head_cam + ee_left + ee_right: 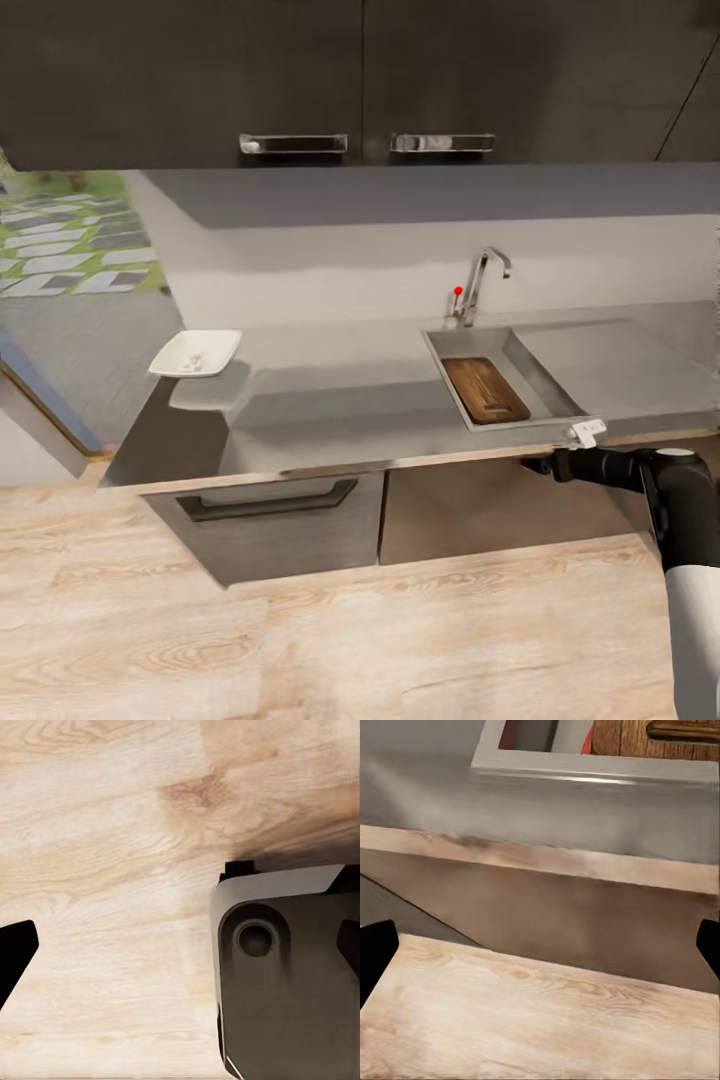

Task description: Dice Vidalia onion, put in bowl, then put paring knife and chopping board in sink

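The brown chopping board (pixel 485 390) lies inside the steel sink (pixel 560 395), set into the grey countertop (pixel 330 400). Far left on the countertop stands the white bowl (pixel 196 353) with small pale bits in it, too small to name. My right gripper (pixel 540 952) is open and empty. It hangs just below the countertop's front edge, in front of the sink, with its arm (pixel 640 470) reaching in from the right. In the right wrist view the board (pixel 660 739) shows with a red patch (pixel 510 731) beside it. I cannot tell if that is the paring knife. My left gripper (pixel 180 952) is open over the wood floor.
The tap (pixel 485 280) with its red-tipped lever rises behind the sink, and the drainboard (pixel 610 350) lies to its right. A drawer (pixel 270 500) and a cabinet front sit under the counter. Wall cabinets (pixel 360 80) hang overhead. A part of my own body (pixel 289 975) sits under the left gripper.
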